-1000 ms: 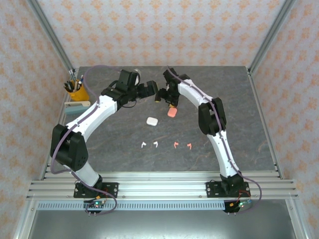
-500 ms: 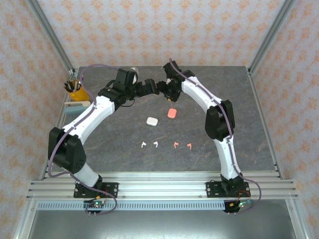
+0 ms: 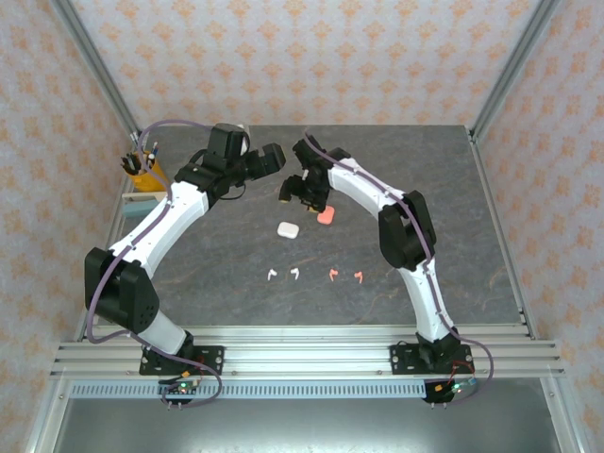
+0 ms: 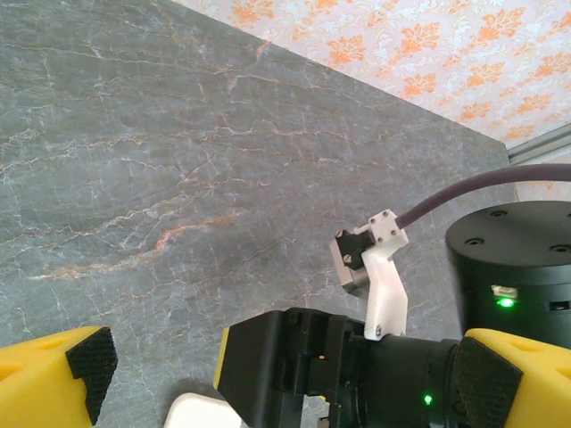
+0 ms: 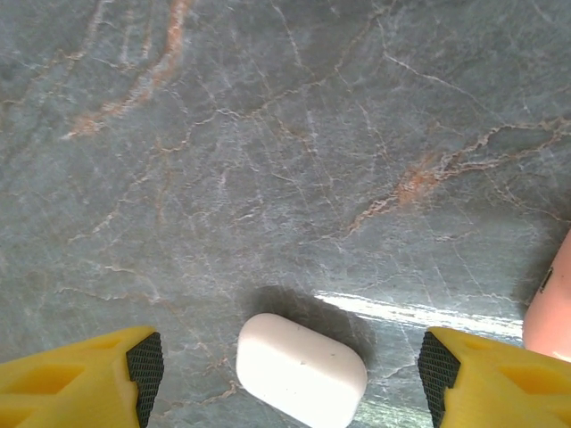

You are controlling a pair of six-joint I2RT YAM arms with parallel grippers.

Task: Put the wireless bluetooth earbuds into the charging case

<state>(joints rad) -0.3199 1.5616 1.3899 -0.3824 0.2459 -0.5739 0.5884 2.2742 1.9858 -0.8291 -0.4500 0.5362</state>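
A white charging case (image 3: 288, 228) lies mid-table and looks closed, with a coral-pink case (image 3: 327, 214) just to its right. Nearer the arms, two white earbuds (image 3: 271, 275) (image 3: 295, 274) and two pink earbuds (image 3: 333, 274) (image 3: 359, 276) lie in a row. My right gripper (image 3: 292, 191) hangs open just beyond the white case. In the right wrist view the white case (image 5: 302, 368) lies between the spread fingers of that gripper (image 5: 290, 361), untouched, and the pink case (image 5: 549, 312) shows at the right edge. My left gripper (image 3: 273, 157) is open farther back. Its wrist view looks between its own spread jaws (image 4: 290, 361) onto the right gripper's black body (image 4: 294, 374).
A yellow pen cup (image 3: 142, 171) and a flat box (image 3: 144, 199) stand at the table's left edge. Metal frame posts (image 3: 500, 71) rise at the back corners. A rail (image 3: 302, 354) runs along the near edge.
My right gripper has swung left and nearer, and is still moving, just beyond the white case. The left gripper has drawn back a little toward the far left. Cases and earbuds have not moved.
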